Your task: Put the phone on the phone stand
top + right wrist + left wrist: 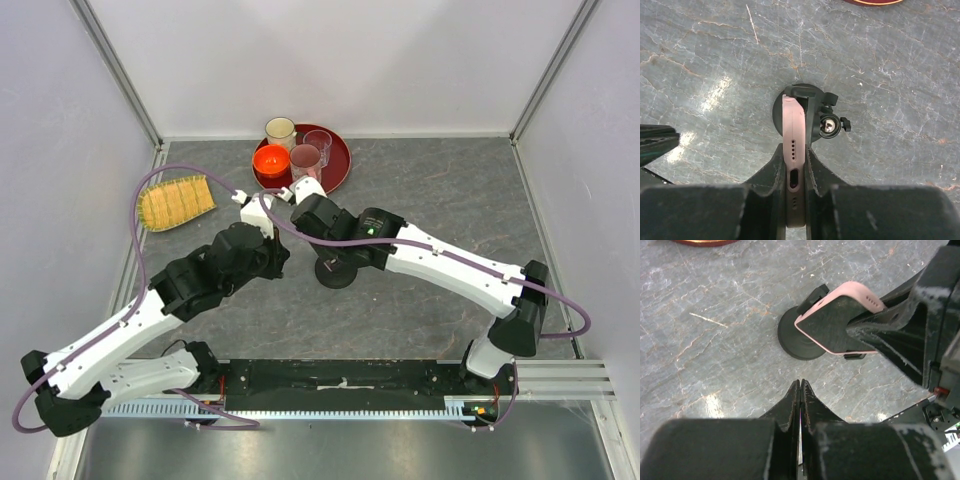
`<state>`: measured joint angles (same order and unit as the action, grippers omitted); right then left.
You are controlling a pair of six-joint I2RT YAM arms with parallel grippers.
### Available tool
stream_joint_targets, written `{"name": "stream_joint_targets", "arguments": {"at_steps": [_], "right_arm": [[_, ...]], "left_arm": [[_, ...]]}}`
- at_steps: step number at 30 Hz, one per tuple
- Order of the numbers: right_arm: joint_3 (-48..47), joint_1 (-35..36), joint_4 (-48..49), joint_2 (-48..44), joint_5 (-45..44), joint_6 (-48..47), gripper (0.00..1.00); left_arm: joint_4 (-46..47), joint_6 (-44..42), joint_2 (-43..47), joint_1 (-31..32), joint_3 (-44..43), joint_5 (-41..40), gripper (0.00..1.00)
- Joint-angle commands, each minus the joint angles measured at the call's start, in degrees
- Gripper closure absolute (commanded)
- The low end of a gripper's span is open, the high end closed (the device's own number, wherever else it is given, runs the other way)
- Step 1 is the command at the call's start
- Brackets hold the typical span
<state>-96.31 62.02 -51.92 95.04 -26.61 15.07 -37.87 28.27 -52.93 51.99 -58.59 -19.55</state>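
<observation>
My right gripper [794, 149] is shut on the phone [793, 125], gripping the pink case at its port end. The phone is held on edge over the black phone stand [777, 116], and its far end meets the stand's clamp holder [798, 91]. The left wrist view shows the phone [832, 325] tilted with its black screen facing the camera, above the stand's disc base [797, 342]. My left gripper [800, 385] is shut and empty, a short way to the left of the stand. In the top view only the stand's base [335, 275] shows under my right arm, and the phone is hidden.
A dark red tray [337, 165] at the back holds an orange bowl [271, 160], a cream cup [280, 131], a pink mug and a clear glass. A yellow woven mat [177, 202] lies at the back left. The stand's ball joint [829, 125] sticks out on its right.
</observation>
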Motion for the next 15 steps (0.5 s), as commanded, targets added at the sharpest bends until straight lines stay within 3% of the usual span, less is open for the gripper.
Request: {"name": "stream_joint_targets", "arguments": {"at_steps": [1, 2, 4, 6, 8, 15], "right_arm": [[5.1, -2.0, -8.0, 0.2, 1.8, -3.6, 1.00], [5.6, -2.7, -7.2, -0.5, 4.8, -3.3, 0.93], [6.5, -3.0, -6.1, -2.0, 5.2, -2.1, 0.64], [7.4, -3.7, -5.5, -3.4, 6.7, -1.4, 0.59], [8.0, -4.5, -3.5, -6.0, 7.5, -0.8, 0.46], [9.4, -8.2, 0.8, -11.1, 16.1, -2.1, 0.45]], "left_arm": [[-2.5, 3.6, 3.4, 0.1, 0.5, -0.7, 0.96], [-2.2, 3.2, 4.4, 0.1, 1.0, -0.9, 0.93], [-1.9, 2.5, 6.7, 0.1, 2.2, -1.7, 0.89], [-0.9, 1.7, 7.8, 0.1, 2.9, -1.5, 0.82], [0.0, 0.4, 9.7, 0.0, 4.6, -0.2, 0.72], [8.7, -6.3, 9.2, -0.3, 5.8, 11.4, 0.46]]}}
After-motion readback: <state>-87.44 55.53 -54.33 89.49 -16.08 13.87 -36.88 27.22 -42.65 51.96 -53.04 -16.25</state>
